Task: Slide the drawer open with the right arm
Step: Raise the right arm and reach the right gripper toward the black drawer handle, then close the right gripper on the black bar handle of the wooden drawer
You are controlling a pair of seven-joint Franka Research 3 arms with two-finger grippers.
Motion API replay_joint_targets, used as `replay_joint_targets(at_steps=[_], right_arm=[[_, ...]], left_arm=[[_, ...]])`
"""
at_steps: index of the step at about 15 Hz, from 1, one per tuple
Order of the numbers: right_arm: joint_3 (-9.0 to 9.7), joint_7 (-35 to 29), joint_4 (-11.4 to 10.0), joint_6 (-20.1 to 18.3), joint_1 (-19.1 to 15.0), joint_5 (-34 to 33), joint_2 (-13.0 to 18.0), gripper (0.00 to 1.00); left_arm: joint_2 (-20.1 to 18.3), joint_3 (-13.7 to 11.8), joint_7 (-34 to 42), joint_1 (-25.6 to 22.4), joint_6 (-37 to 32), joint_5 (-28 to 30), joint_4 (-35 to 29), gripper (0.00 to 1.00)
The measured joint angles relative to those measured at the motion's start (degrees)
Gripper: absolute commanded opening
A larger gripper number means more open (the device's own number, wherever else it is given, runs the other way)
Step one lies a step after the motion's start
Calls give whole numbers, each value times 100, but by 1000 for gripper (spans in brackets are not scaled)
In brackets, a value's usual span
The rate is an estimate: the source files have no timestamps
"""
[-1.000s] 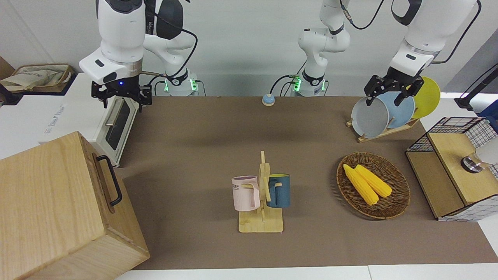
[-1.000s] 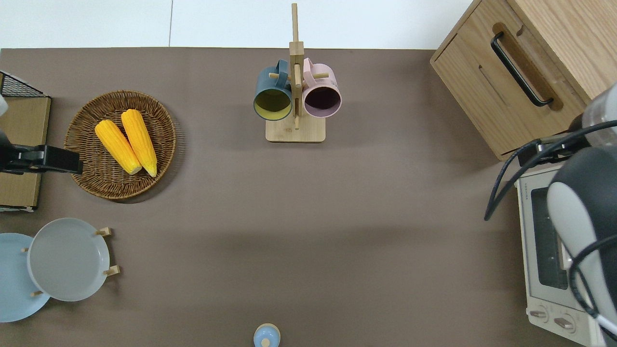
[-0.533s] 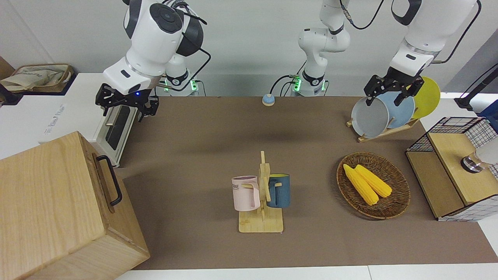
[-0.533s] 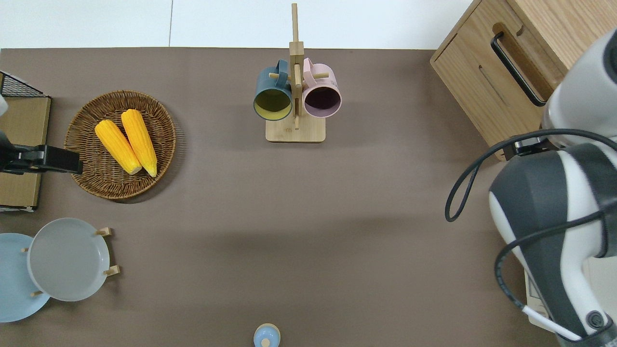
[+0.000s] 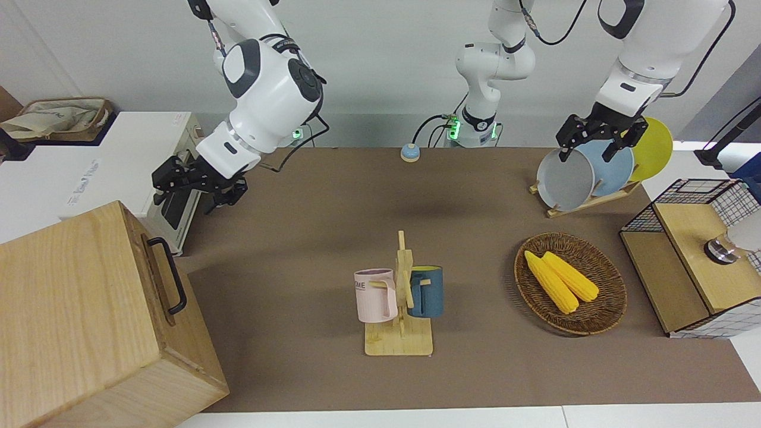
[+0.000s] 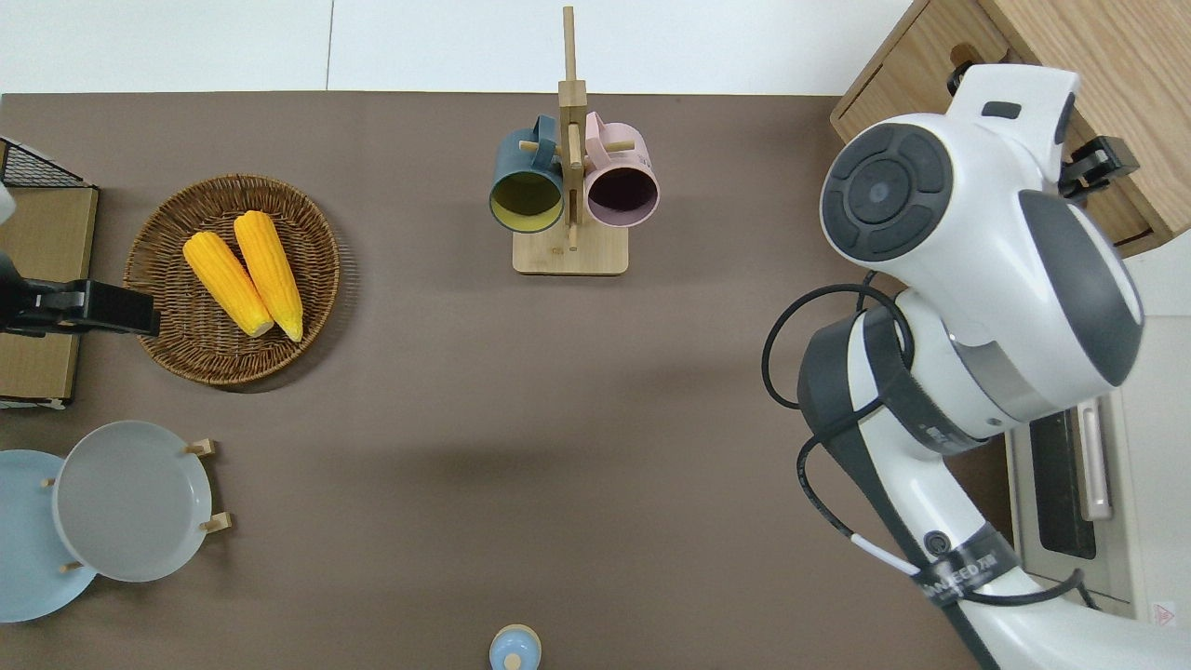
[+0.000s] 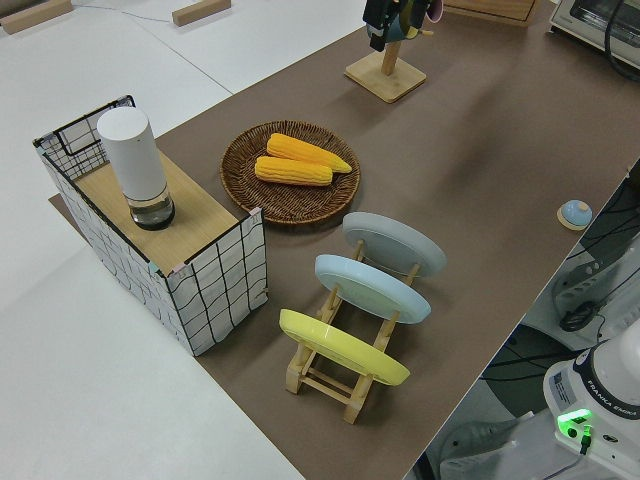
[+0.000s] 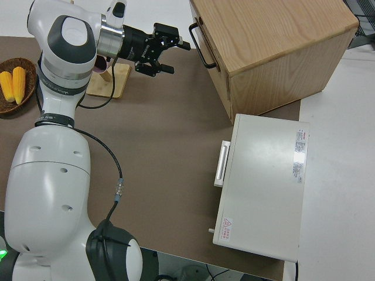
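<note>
The drawer (image 8: 215, 63) is the shut front of the pale wooden cabinet (image 5: 71, 315) at the right arm's end of the table. Its black U-shaped handle (image 5: 169, 276) also shows in the right side view (image 8: 202, 47). My right gripper (image 8: 176, 56) is open and empty. It hangs in the air, tilted halfway down and pointing at the handle with a short gap between them. It also shows in the front view (image 5: 181, 193). In the overhead view the arm hides most of the handle. My left arm is parked, its gripper (image 5: 587, 153) open.
A white toaster oven (image 8: 263, 181) stands beside the cabinet, nearer to the robots. A mug rack (image 5: 399, 309) stands mid-table. A basket with corn (image 5: 571, 282), a plate rack (image 5: 585, 172) and a wire crate (image 5: 695, 255) are toward the left arm's end.
My right arm has swung from over the toaster oven toward the cabinet. Its gripper has lowered and turned to face the drawer handle. The left arm has not moved.
</note>
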State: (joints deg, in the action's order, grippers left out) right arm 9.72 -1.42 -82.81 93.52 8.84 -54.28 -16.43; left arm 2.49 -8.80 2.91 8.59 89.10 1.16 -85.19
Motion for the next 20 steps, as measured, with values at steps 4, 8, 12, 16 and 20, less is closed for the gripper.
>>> replay_joint_targets(at_steps=[4, 8, 12, 16, 20], right_arm=[[11, -103, -122, 171, 196, -807, -228, 985], [18, -581, -309, 174, 362, -1560, -481, 985], [18, -1116, -536, 178, 363, -2235, -730, 985], [4, -1359, -574, 179, 357, -2977, -940, 985], [-17, -1624, -583, 176, 350, -3569, -1181, 983]], left_arm=[[0, 0, 0, 0, 0, 0, 0, 998], [0, 0, 0, 0, 0, 0, 0, 995], [0, 0, 0, 0, 0, 0, 0, 998], [0, 0, 0, 0, 0, 0, 0, 995], [0, 0, 0, 0, 0, 0, 0, 995]])
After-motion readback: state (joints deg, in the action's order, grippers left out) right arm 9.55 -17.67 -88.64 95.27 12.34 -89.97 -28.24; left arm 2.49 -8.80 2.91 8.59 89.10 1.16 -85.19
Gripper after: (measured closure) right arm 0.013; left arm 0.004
